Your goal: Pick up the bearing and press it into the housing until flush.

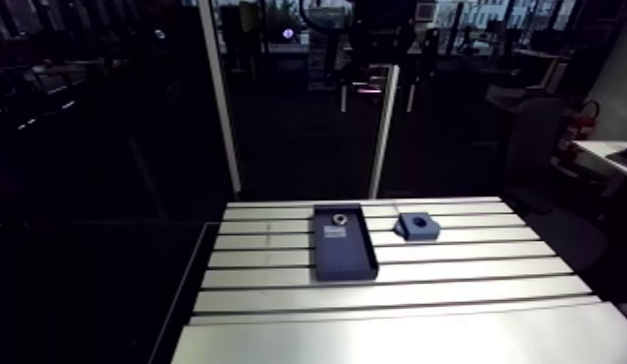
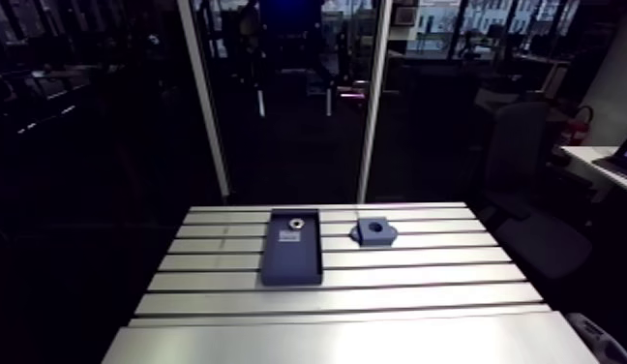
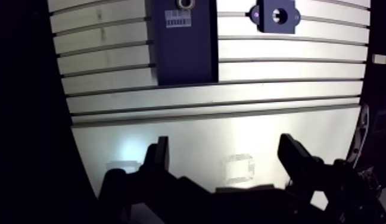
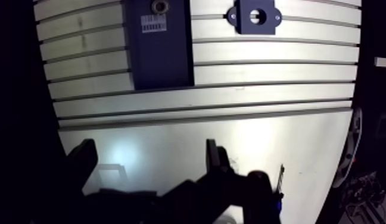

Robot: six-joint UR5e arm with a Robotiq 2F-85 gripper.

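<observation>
- Spread wide over bare aluminium, the two dark fingers [image 3: 160,156] of the gripper [image 3: 225,143] hang above the near edge of the table [image 1: 453,290], with nothing held between them.
- Ahead of the gripper in the wrist view, several slots further along the table, a dark blue rectangular tray [image 1: 343,257] lies lengthwise across the slots.
- At the tray's far end rests the bearing [image 3: 184,3], a small metallic ring, apparently lying flat, though it is too small in the arm view to be sure.
- Just on the near side of the bearing, a white barcode label [image 3: 179,18] sits on the tray floor.
- Beside the tray, close to it but apart, the housing [image 1: 417,226] sits directly on the table: a dark blue block with a round bore facing up and a small lug at either side.
- Bearing and housing are both well apart from the gripper.
</observation>
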